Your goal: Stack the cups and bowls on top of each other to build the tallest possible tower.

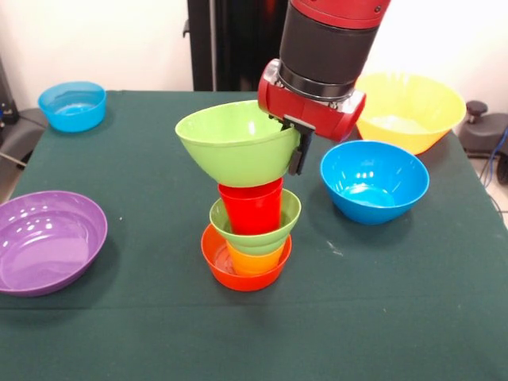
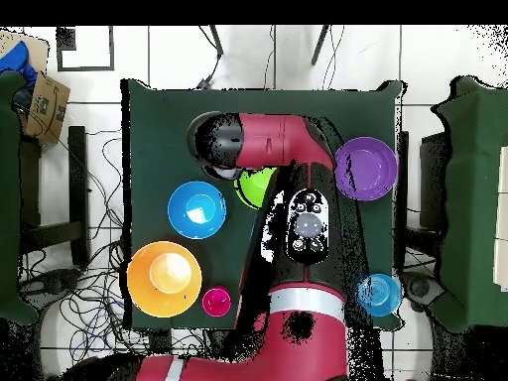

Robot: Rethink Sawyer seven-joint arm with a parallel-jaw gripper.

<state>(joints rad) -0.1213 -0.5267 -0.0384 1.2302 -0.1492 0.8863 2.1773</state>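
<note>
The tower stands mid-table in the front view: a small orange bowl point(image 1: 238, 274), a yellow-orange cup point(image 1: 254, 259), a small green bowl point(image 1: 274, 226) and a red cup point(image 1: 251, 208), nested upward. A larger green bowl point(image 1: 230, 143) sits at the red cup's top, slightly tilted; I cannot tell if it rests on the cup. My gripper point(image 1: 295, 155) comes down from above and is shut on this bowl's right rim, with one black finger point(image 1: 301, 152) outside the wall. In the overhead view the arm hides the tower and only part of the green bowl point(image 2: 256, 186) shows.
A blue bowl point(image 1: 373, 181) point(image 2: 196, 209) stands right of the tower and a large yellow bowl point(image 1: 413, 107) point(image 2: 164, 279) behind it. A purple bowl point(image 1: 48, 238) point(image 2: 365, 168) is at the left and a small blue bowl point(image 1: 73, 105) point(image 2: 379, 294) far left. A pink cup point(image 2: 216, 302) stands beside the yellow bowl.
</note>
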